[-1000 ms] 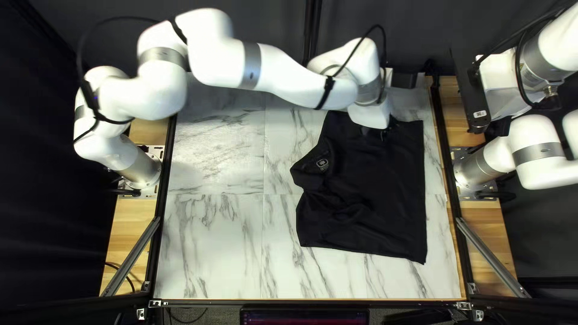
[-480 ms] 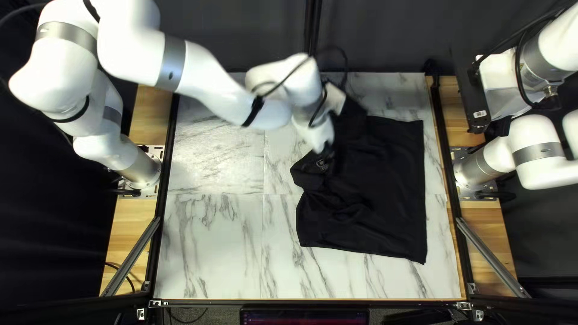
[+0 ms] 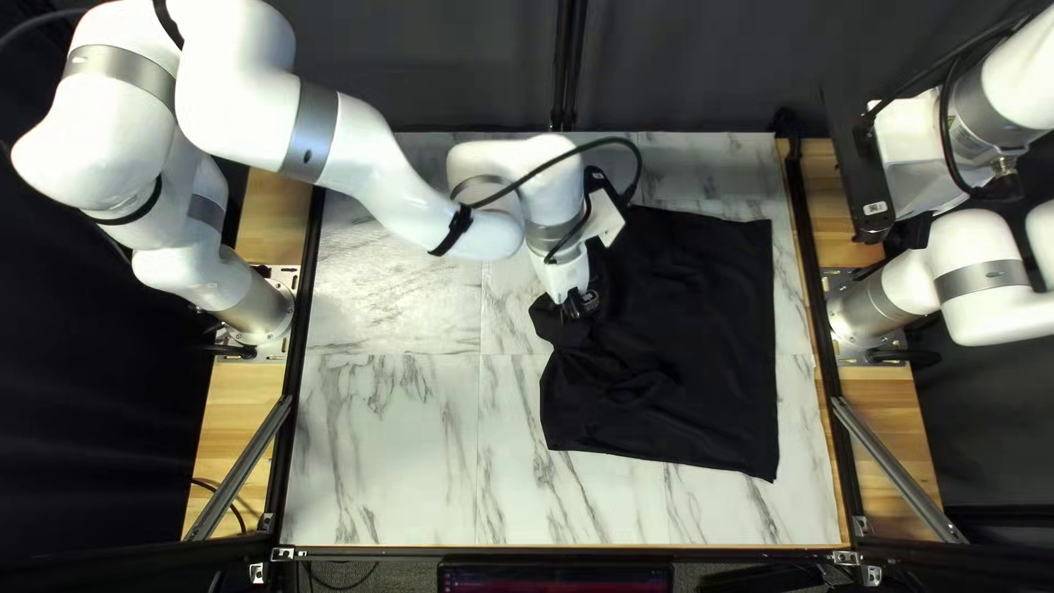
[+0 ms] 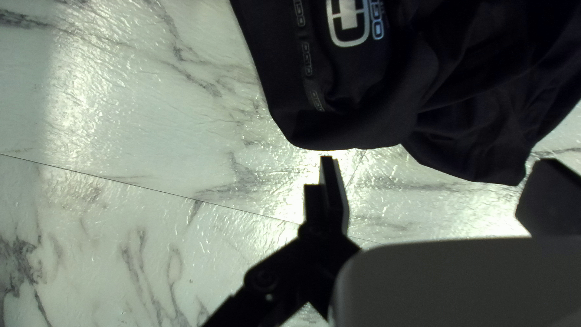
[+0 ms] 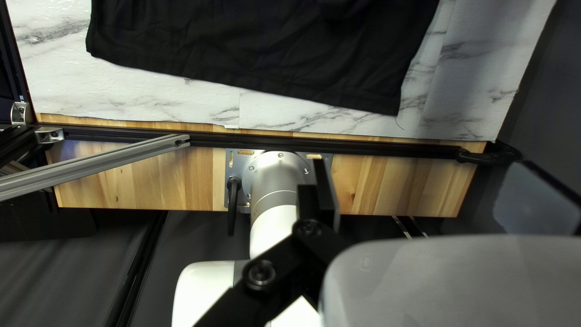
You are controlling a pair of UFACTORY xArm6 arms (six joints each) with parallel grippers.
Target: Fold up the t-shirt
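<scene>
Well, the t-shirt (image 3: 692, 329) has its collar (image 4: 357, 124) just ahead of my left pincer (image 3: 578, 308); released or clenched, I cannot tell.

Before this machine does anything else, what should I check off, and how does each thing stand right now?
1. Left end effector open: ok.
2. Collar between its fingers: not ok, it lies just ahead of them.
3. Shirt smooth: not ok, creases show near the collar.
4. Right end effector away from the shirt: ok, off beyond the table's right side.
5. Far sleeve lying flat: cannot tell, the left arm partly covers that area.
6. Left fingertips' height above the table: cannot tell.
</scene>
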